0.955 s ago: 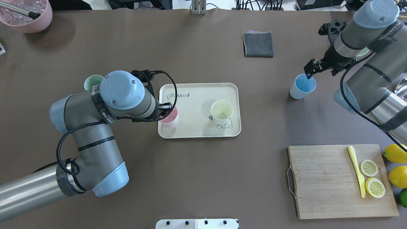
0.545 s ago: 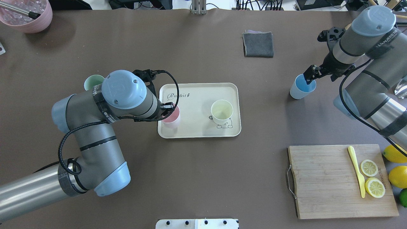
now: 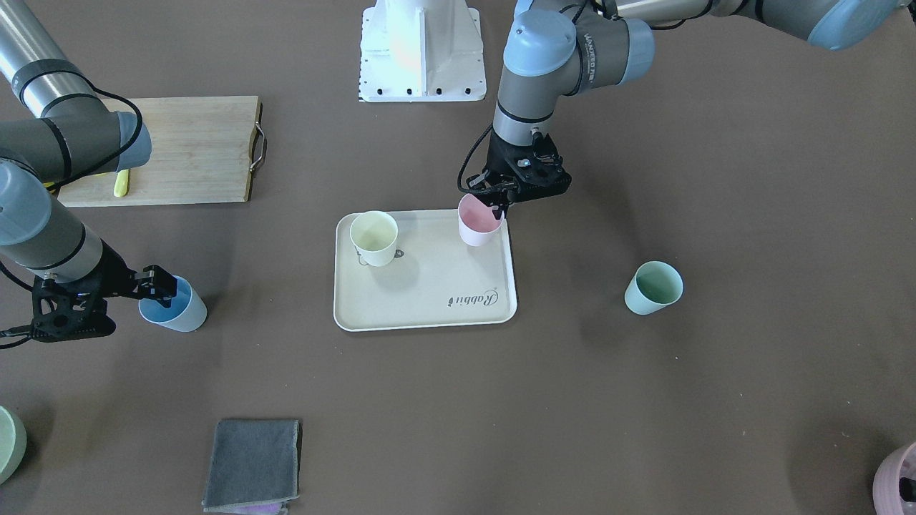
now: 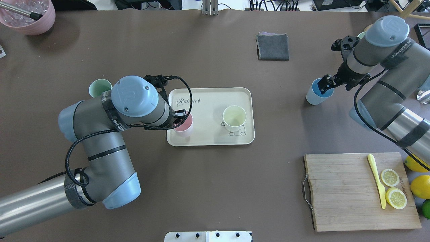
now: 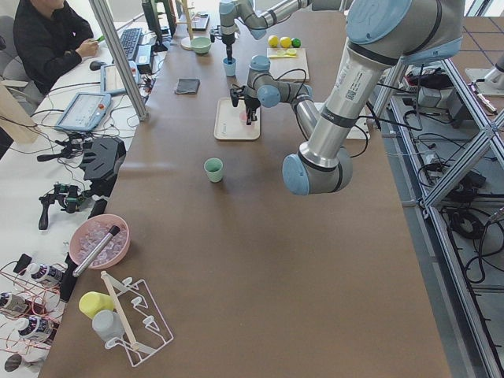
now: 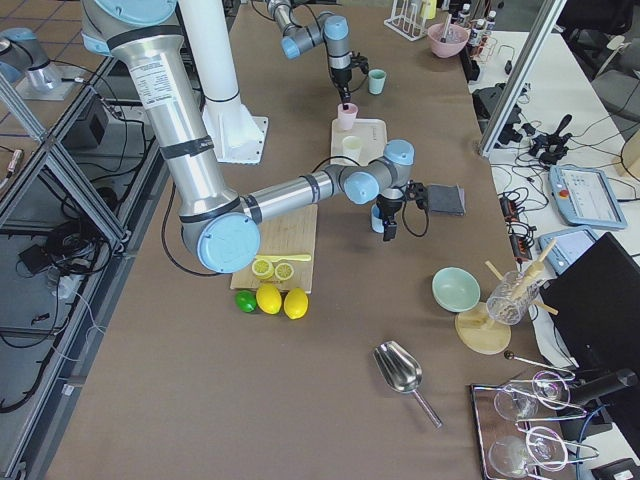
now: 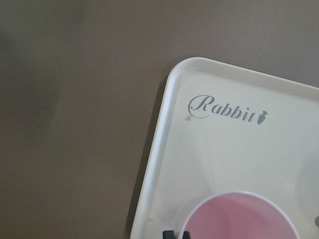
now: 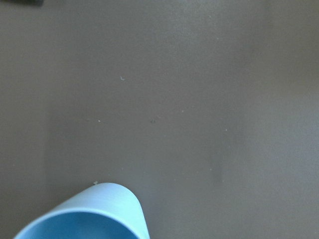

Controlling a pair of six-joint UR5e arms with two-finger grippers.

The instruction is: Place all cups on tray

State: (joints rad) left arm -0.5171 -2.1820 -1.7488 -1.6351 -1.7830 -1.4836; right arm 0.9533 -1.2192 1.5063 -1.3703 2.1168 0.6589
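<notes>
Robotics lab: aluminium frame post [image 5: 118, 55], teach pendant [image 5: 83, 110], keyboard [image 5: 130, 39], loose floor cables [image 5: 465, 223].

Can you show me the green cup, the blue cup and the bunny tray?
green cup [image 3: 655, 285]: front-facing view, on the inside of the cup.
blue cup [image 4: 312, 98]: overhead view, on its outer wall.
tray [image 4: 205, 116]: overhead view, on the bare floor near its middle.

Matte brown table [image 4: 215, 188], white side desk [image 5: 31, 177] alongside, aluminium frame posts [image 5: 118, 55], tiled floor [image 6: 30, 450], even bright lighting
</notes>
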